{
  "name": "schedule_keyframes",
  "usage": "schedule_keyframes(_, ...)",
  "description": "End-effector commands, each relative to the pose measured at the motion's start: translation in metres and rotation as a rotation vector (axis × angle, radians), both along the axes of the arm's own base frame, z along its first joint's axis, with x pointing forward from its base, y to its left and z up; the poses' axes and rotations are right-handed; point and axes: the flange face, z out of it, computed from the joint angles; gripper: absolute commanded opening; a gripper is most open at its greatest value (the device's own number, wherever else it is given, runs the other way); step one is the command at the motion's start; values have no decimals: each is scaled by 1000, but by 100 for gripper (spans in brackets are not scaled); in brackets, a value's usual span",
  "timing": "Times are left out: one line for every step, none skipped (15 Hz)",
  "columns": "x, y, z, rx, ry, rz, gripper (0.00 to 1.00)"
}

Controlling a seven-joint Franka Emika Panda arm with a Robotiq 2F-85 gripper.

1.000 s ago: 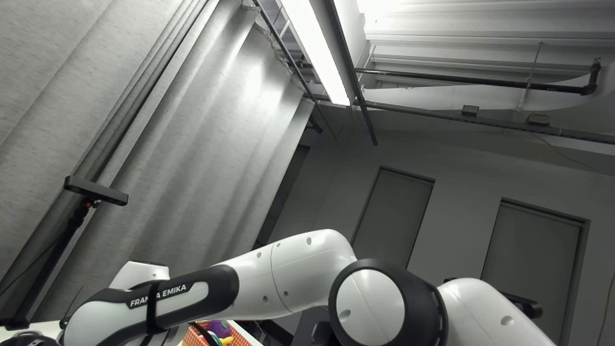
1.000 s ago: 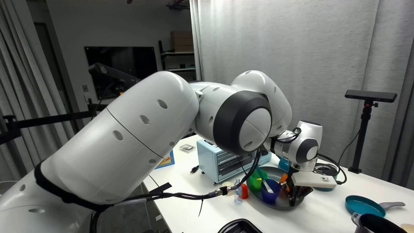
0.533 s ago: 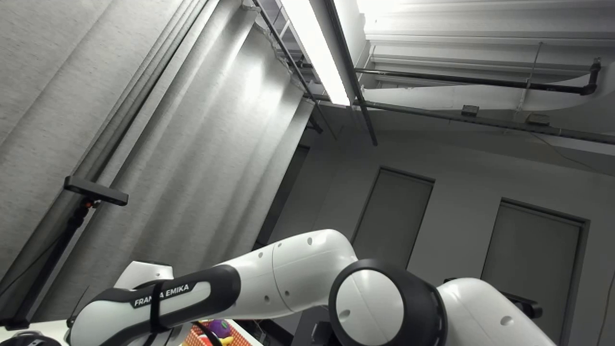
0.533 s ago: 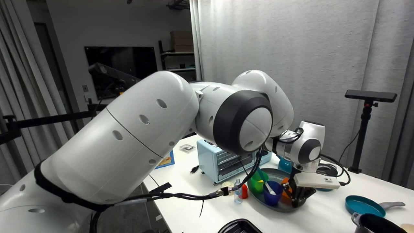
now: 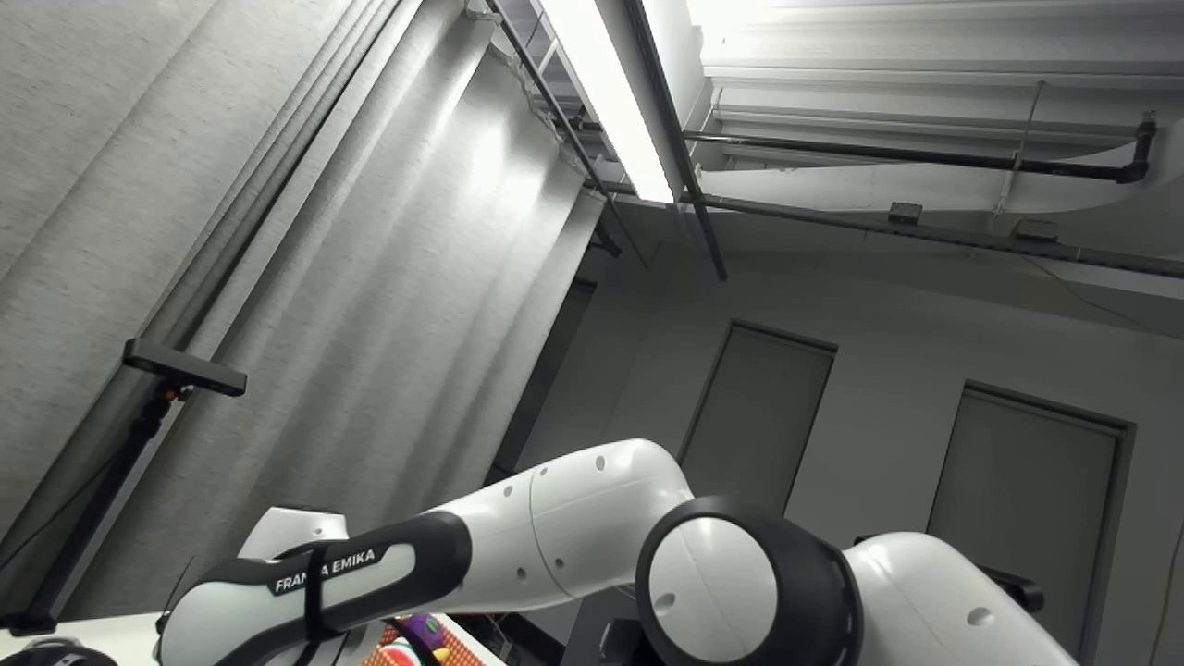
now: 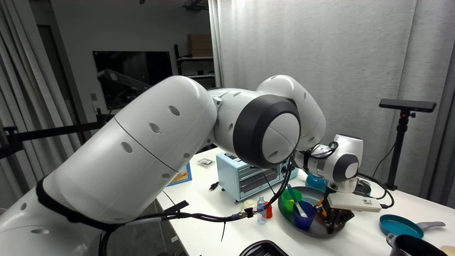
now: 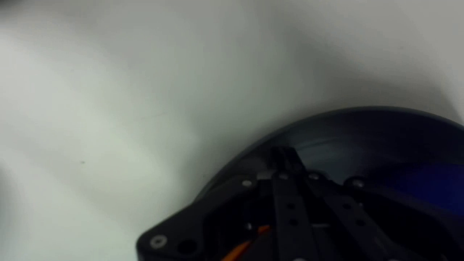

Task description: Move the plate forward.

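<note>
The plate [image 6: 314, 233] is a large round grey dish on the white table in an exterior view. A green cup [image 6: 288, 206], a blue cup [image 6: 302, 221] and an orange cup [image 6: 321, 205] stand in it; the orange one is partly hidden by my gripper. My gripper [image 6: 330, 229] points down inside the plate near its rim. In the wrist view, my gripper [image 7: 286, 156] has its fingertips together inside the curved rim of the plate [image 7: 333, 150]; nothing shows between them. Contact with the rim cannot be told. An orange edge [image 7: 237, 251] shows behind the fingers.
A light blue toaster oven [image 6: 245, 177] stands behind the plate. A clear bottle [image 6: 261, 209] and a red item [image 6: 268, 210] are beside it. A teal pan [image 6: 400, 224], a dark pot [image 6: 416, 246] and a black tray [image 6: 263, 249] are on the table.
In an exterior view, the plate with its cups has slid right and toward the camera. My gripper has moved the same way along with it.
</note>
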Motion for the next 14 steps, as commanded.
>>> schedule_keyframes(-12,-12,3,-30,30,-46,0)
schedule_keyframes(-14,-14,4,-35,33,-55,0)
schedule_keyframes(-16,-16,4,-41,39,-65,0)
schedule_keyframes(-18,-18,5,-46,43,-73,0)
schedule_keyframes(-21,-20,5,-52,49,-84,0)
schedule_keyframes(-24,-22,5,-56,53,-95,0)
schedule_keyframes(-27,-24,5,-57,58,-107,0)
schedule_keyframes(-30,-26,5,-59,64,-118,0)
schedule_keyframes(-34,-28,4,-61,70,-129,0)
schedule_keyframes(-38,-30,4,-63,75,-142,0)
schedule_keyframes(-42,-32,3,-63,82,-153,0)
schedule_keyframes(-46,-33,2,-63,87,-165,0)
schedule_keyframes(-50,-34,1,-62,93,-175,0)
schedule_keyframes(-53,-35,1,-62,99,-183,0)
